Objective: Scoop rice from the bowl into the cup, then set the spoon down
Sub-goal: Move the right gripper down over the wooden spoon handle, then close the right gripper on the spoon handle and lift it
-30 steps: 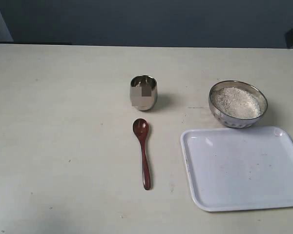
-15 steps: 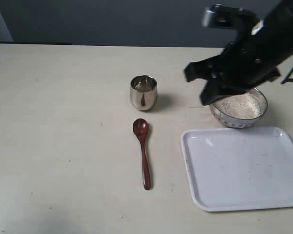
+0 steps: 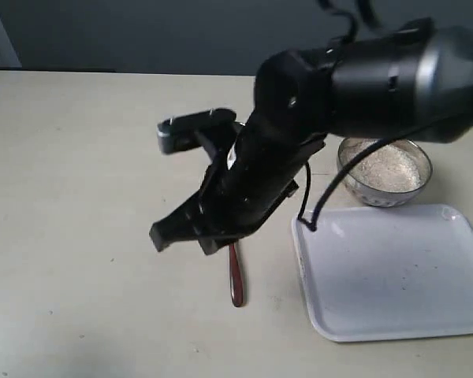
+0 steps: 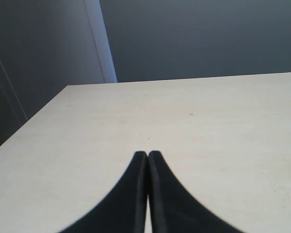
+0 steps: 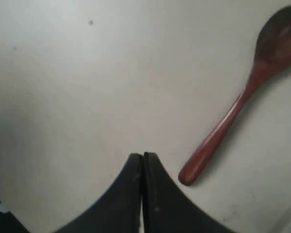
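Note:
The dark wooden spoon [image 5: 233, 116] lies flat on the table; in the exterior view only its handle end [image 3: 236, 287] shows below my right arm. My right gripper [image 5: 143, 156] is shut and empty, hovering over bare table just beside the handle's end, and its tip [image 3: 159, 235] points down and to the left. The steel bowl [image 3: 363, 194] with white rice [image 3: 386, 167] stands at the right, partly behind the arm. The arm hides the cup. My left gripper [image 4: 148, 154] is shut and empty over bare table, outside the exterior view.
A white rectangular tray [image 3: 394, 276] lies at the front right, just below the bowl. The bulky right arm [image 3: 339, 79] stretches from the upper right across the middle of the beige table [image 3: 79, 197].
The right arm came in from the upper right and swung left and down over the cup and spoon, covering the cup. Spoon, bowl and tray have not moved.

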Controlling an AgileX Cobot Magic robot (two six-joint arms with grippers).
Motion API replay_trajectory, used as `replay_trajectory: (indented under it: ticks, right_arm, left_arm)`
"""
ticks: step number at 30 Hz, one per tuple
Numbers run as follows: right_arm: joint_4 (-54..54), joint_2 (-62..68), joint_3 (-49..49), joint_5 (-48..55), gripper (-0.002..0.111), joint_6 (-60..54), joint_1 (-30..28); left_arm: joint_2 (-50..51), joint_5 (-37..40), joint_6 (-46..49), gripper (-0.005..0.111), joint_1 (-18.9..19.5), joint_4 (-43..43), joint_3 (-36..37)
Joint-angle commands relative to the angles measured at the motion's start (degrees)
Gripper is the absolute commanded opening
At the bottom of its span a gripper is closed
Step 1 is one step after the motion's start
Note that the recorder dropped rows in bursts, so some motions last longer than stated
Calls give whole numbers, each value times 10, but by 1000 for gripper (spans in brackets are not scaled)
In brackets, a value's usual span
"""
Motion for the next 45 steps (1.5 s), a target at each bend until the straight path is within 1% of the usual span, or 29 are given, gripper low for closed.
replay_trajectory:
  ticks: [1, 3, 5, 10, 12, 14, 19, 21, 22, 35, 43, 44, 45]
  right_arm:
    - [-150, 43, -40, 67, 0, 123, 28]
    - [-201, 53, -57, 81, 0, 180, 37]
    - [-214, 56, -63, 73, 0, 208, 38]
    - [-227, 68, -62, 26, 0, 214, 38]
    - [-227, 78, -62, 14, 3, 214, 38]
    - [-227, 87, -62, 8, 11, 214, 38]
    - [-227, 107, -62, 10, 43, 214, 38]
    - [-228, 113, -62, 12, 51, 229, 38]
    - [-231, 119, -62, 13, 52, 240, 38]
    - [-238, 165, -62, 54, 53, 242, 38]
    - [-235, 181, -60, 54, 53, 219, 38]
    - [-235, 181, -61, 54, 51, 219, 38]
    - [-235, 181, -61, 54, 45, 219, 38]
  left_arm:
    - [-2, -6, -3, 0, -3, 0, -1]
    - [-2, -6, -3, 0, -3, 0, -1]
    - [-2, -6, -3, 0, -3, 0, -1]
    - [-2, -6, -3, 0, -3, 0, -1]
    - [-2, -6, -3, 0, -3, 0, -1]
    - [-2, -6, -3, 0, -3, 0, -1]
    - [-2, -6, -3, 0, -3, 0, -1]
    - [-2, -6, -3, 0, -3, 0, -1]
    - [-2, -6, -3, 0, -3, 0, -1]
    - [-2, -6, -3, 0, -3, 0, -1]
    - [-2, -6, -3, 0, -3, 0, -1]
    - [-2, -6, -3, 0, -3, 0, -1]
    - [-2, -6, -3, 0, -3, 0, -1]
